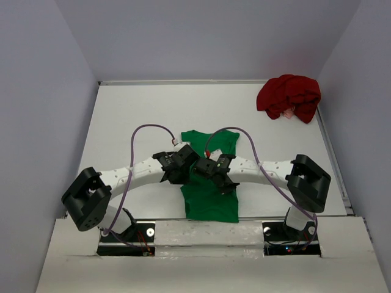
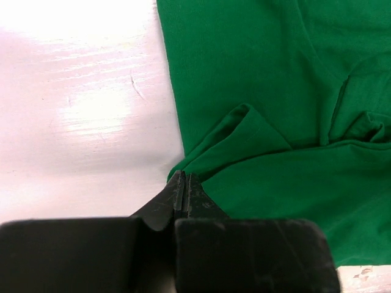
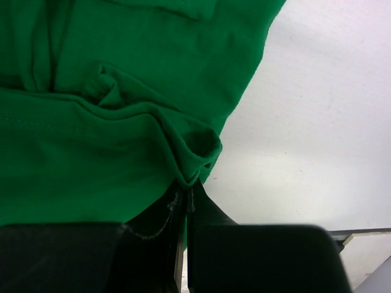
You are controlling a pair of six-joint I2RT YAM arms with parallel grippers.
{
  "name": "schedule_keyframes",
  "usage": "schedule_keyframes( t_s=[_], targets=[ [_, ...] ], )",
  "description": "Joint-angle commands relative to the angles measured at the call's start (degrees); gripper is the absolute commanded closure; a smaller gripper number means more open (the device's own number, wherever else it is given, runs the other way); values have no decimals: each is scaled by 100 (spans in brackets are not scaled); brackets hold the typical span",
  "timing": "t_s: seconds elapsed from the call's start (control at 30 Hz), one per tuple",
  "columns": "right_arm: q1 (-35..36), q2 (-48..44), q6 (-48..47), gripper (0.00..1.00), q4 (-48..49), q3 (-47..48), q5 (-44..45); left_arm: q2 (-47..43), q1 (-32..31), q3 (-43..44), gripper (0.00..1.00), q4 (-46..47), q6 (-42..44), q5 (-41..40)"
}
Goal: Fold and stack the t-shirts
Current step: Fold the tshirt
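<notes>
A bright green t-shirt (image 1: 211,189) lies spread on the table (image 1: 122,122) between the arms. The left gripper (image 2: 182,183) and right gripper (image 3: 188,189), jaws pressed together, each pinch one side edge. The cloth looks light and limp, best held by edges. A dark red t-shirt (image 1: 288,96) sits crumpled far right.

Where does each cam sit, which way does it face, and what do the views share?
Top external: above and behind the bases, looking down on the table; left arm and right arm show.
Left wrist: on the left arm, looking past the left gripper, shut on an edge of the green t-shirt.
Right wrist: on the right arm, looking past the right gripper, shut on the opposite edge.
Shared: all see the green t-shirt; only the top sees the dark red t-shirt.
</notes>
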Motion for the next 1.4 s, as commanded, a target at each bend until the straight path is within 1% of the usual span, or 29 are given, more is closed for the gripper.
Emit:
schedule_keyframes(
  t_s=[0.0,0.17,0.33,0.5,0.73,0.93,1.07,1.17,1.2,1.23,1.27,1.3,1.33,1.37],
  targets=[
    [421,389,-343,97,1373,873,-37,187,-615,345,100,1010,-18,-11],
    [352,337,-553,96,1531,1084,139,-32,-606,301,100,1010,-27,-195],
    [115,196,-958,92,1996,1154,25,-200,-598,152,100,1168,-36,-239],
    [-123,415,-1161,91,1866,1356,8,-235,-598,152,100,1072,-62,-266],
    [-229,591,-836,91,1427,1286,306,-472,-598,239,100,765,-36,-450],
    [-343,960,-432,92,978,1383,517,-604,-589,257,100,528,-141,-547],
    [-405,1031,-160,92,934,1295,412,-771,-589,240,100,273,-273,-652],
    [-458,1171,8,91,925,1234,360,-902,-589,301,100,-79,-396,-933],
    [-458,1224,52,88,925,1225,385,-947,-589,319,100,-166,-431,-1012],
    [-458,1329,104,77,942,1181,386,-991,-597,353,100,-289,-449,-1135],
    [-458,1373,114,71,968,1172,377,-1069,-598,371,100,-334,-484,-1179],
    [-458,1426,131,64,1012,1163,386,-1114,-598,389,98,-378,-502,-1241],
    [-458,1496,123,52,1047,1146,377,-1166,-598,389,96,-413,-502,-1328],
    [-458,1532,131,45,1065,1137,394,-1236,-598,389,92,-413,-510,-1364]
  ],
)
